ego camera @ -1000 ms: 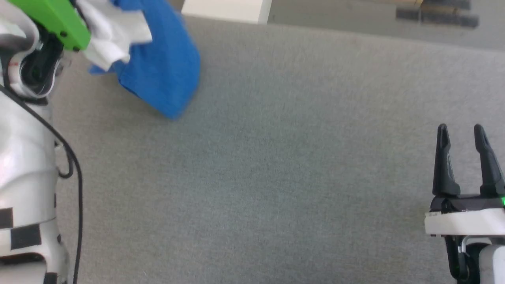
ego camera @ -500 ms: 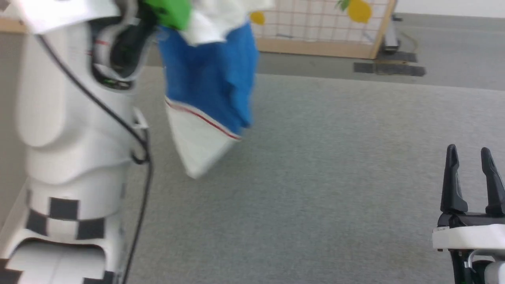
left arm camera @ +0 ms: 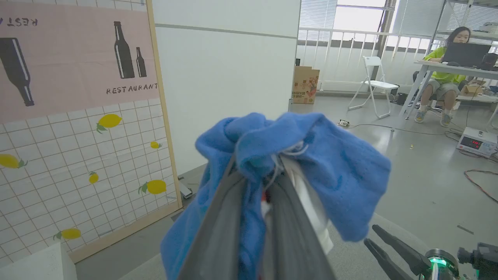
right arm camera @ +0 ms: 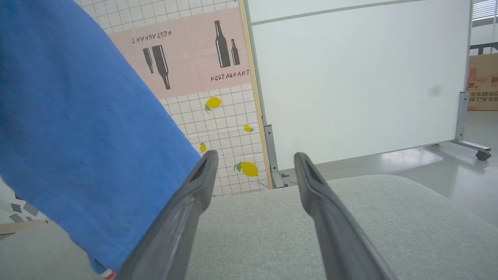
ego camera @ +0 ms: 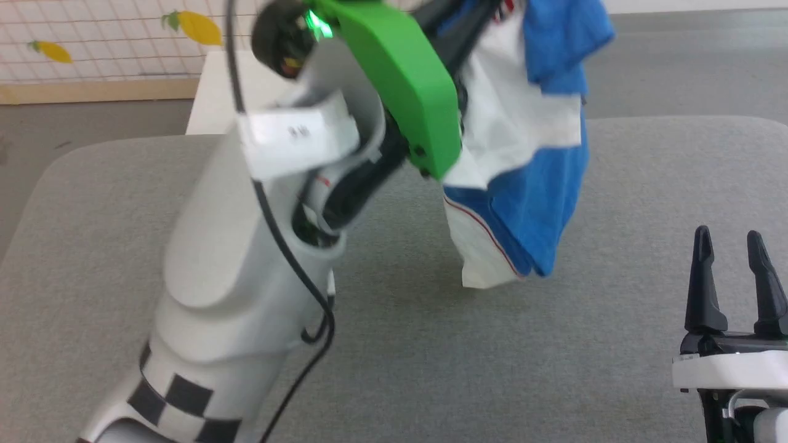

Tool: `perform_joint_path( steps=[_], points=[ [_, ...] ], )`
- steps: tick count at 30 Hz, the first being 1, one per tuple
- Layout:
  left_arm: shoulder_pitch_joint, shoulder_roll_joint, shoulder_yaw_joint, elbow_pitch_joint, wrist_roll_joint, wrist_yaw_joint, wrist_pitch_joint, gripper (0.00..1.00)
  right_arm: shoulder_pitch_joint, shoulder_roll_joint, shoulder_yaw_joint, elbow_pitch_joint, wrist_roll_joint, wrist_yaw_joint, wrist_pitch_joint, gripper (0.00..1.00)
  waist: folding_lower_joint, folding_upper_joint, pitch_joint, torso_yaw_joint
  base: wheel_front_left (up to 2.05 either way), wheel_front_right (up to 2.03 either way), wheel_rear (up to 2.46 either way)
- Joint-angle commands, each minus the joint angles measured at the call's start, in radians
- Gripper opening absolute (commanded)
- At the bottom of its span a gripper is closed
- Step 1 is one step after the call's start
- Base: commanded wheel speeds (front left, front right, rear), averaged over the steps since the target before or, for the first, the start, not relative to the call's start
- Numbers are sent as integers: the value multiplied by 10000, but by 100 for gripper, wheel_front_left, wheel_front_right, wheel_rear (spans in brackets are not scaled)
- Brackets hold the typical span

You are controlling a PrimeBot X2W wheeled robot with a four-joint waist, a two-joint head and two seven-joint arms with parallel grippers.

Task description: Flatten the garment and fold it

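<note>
Holding the garment (ego camera: 542,184) up off the table (ego camera: 431,357) by one bunched pinch. Left gripper (left arm camera: 260,182) raised high over the far side, clamped tight on a wad of blue and white cloth, fingertips buried in it. Hanging from there in a crumpled drop, with a white sleeve edged in red lowest. Brushing the grey top or just clear of it: cannot tell which.

Right gripper (ego camera: 728,246) held up off the table at the near right, well apart from the hanging cloth in the head view, jaws spread wide with nothing between them. Seen from the right wrist, blue cloth close by one finger; touching or not, cannot tell.

Judged as the opening step: getting the bundle up so that it can be shaken out, ahead of any flattening. No part laid flat and no fold made.

Next move, as a judgement: calls for bringing the cloth down onto the table with the left gripper alone, the right gripper staying empty and apart. Soft jersey, likely to twist and slip, so better taken by a single layer near a seam.

Counted: one garment, one table, two grippers. Beyond the table, from the left wrist: one lemon-print screen (left arm camera: 78,155), one white panel (left arm camera: 225,77), one person (left arm camera: 443,58) seated at one desk (left arm camera: 459,69), one folding chair (left arm camera: 373,83), one cardboard box (left arm camera: 305,83).
</note>
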Motion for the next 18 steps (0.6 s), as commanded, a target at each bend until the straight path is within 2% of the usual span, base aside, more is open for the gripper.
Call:
perform_joint_path(
  steps=[1, 6, 11, 15, 18],
  points=[
    [367, -39, -173, 0, 83, 113, -226, 0, -32, 6, 4, -20, 72, -15, -55, 100, 1, -1, 74, -280, 0, 0, 0],
    [1427, -60, -765, 624, 264, 410, -1326, 0, -86, 6, 22, -70, 121, -15, -55, 100, 1, -1, 249, -482, 0, 0, 0],
    [2741, -70, -1504, 1851, -133, 975, -2641, 0, -184, 6, 85, -72, 170, -15, -56, 100, 1, -1, 561, -554, 0, 0, 0],
    [3394, -71, -2162, 3344, -302, 1437, -3068, 0, -308, 7, 119, -83, 179, -15, -56, 100, 1, -1, 819, -552, 0, 0, 0],
    [3559, -72, -2510, 4545, -157, 1605, -3048, 0, -407, 7, 107, -81, 186, -15, -56, 100, 1, -1, 978, -529, 0, 0, 0]
  ],
)
